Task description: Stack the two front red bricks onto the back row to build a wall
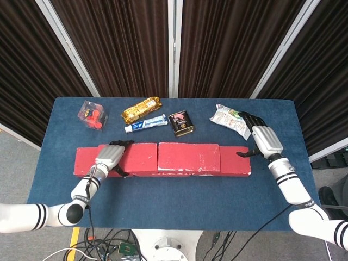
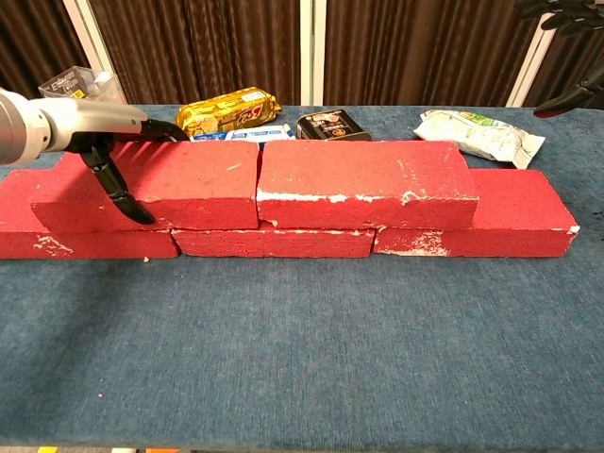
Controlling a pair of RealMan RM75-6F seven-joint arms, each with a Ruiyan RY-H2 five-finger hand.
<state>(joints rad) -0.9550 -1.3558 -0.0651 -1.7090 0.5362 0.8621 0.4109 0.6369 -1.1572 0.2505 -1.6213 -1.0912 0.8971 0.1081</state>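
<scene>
Three red bricks form the bottom row [image 2: 274,243] across the blue table. Two more lie on top: the left upper brick [image 2: 179,184] [image 1: 136,157] and the right upper brick [image 2: 363,184] [image 1: 188,156], almost touching end to end. My left hand [image 1: 110,156] [image 2: 90,132] grips the left upper brick at its left end, fingers over the top and thumb down the front face. My right hand [image 1: 262,140] [image 2: 571,97] hovers open above the wall's right end, holding nothing.
Behind the wall lie a clear box of red pieces [image 1: 92,115], a gold snack pack [image 1: 141,109], a toothpaste box [image 1: 145,124], a dark tin [image 1: 181,123] and a white-green packet [image 1: 230,118]. Bare blue cloth [image 2: 302,359] stretches in front.
</scene>
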